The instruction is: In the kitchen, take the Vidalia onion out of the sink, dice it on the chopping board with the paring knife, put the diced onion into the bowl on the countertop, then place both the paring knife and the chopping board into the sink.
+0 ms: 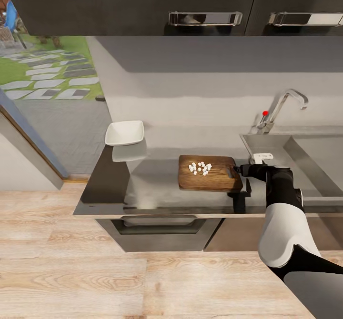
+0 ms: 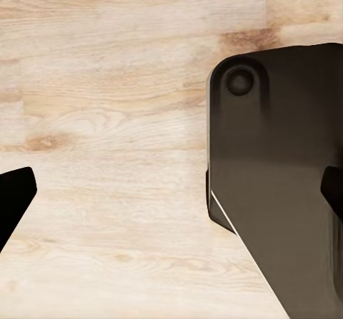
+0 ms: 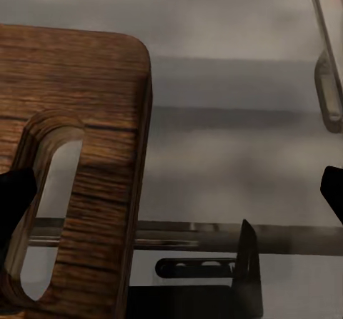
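Reaching in at the slot-handle end of the chopping board (image 1: 210, 172), the right gripper (image 1: 241, 170) is hanging with its fingers spread wide and nothing between them; in the right wrist view one fingertip is sitting over the board's slot and the other well out over bare countertop (image 3: 236, 119). The dicing is looking finished: the Vidalia onion (image 1: 200, 167) is lying as a cluster of tiny white cubes on the board, toward its back edge. What seems left is moving the dice into the bowl (image 1: 124, 133), which is waiting near the countertop's back left corner, and then putting board and paring knife into the sink (image 1: 305, 152). The board is lying flat near the counter's front edge, long axis running along it, handle end pointing toward the sink. The left gripper (image 2: 171, 190) is hanging open over wooden floor (image 2: 107, 83).
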### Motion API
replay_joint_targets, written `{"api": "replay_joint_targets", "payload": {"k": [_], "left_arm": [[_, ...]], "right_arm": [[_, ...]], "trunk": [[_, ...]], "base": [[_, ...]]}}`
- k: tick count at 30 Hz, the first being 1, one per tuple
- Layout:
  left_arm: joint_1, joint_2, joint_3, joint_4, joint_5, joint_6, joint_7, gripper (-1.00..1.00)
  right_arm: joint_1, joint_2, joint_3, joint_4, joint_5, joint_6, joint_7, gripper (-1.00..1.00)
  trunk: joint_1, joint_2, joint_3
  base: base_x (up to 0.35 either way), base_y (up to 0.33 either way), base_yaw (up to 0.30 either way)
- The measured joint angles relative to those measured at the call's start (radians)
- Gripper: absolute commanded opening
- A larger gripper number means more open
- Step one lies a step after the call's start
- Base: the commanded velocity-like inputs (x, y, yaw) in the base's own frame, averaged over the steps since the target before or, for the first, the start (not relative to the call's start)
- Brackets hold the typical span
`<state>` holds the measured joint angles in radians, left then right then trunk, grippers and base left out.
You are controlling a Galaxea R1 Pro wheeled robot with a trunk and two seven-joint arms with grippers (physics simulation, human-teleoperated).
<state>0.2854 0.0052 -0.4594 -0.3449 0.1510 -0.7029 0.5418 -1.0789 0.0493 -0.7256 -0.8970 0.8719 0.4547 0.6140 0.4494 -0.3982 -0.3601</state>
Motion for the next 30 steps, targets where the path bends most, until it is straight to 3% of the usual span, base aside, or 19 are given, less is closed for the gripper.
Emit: {"api": "replay_joint_targets", "payload": {"k": [30], "left_arm": [[0.000, 0.000, 0.000, 0.002, 0.000, 0.002, 0.000, 1.00]], "right_arm": [[0.000, -0.001, 0.000, 0.028, 0.000, 0.000, -0.005, 1.00]], "trunk": [[0.000, 0.000, -0.029]], "base": [[0.000, 0.000, 0.000]]}}
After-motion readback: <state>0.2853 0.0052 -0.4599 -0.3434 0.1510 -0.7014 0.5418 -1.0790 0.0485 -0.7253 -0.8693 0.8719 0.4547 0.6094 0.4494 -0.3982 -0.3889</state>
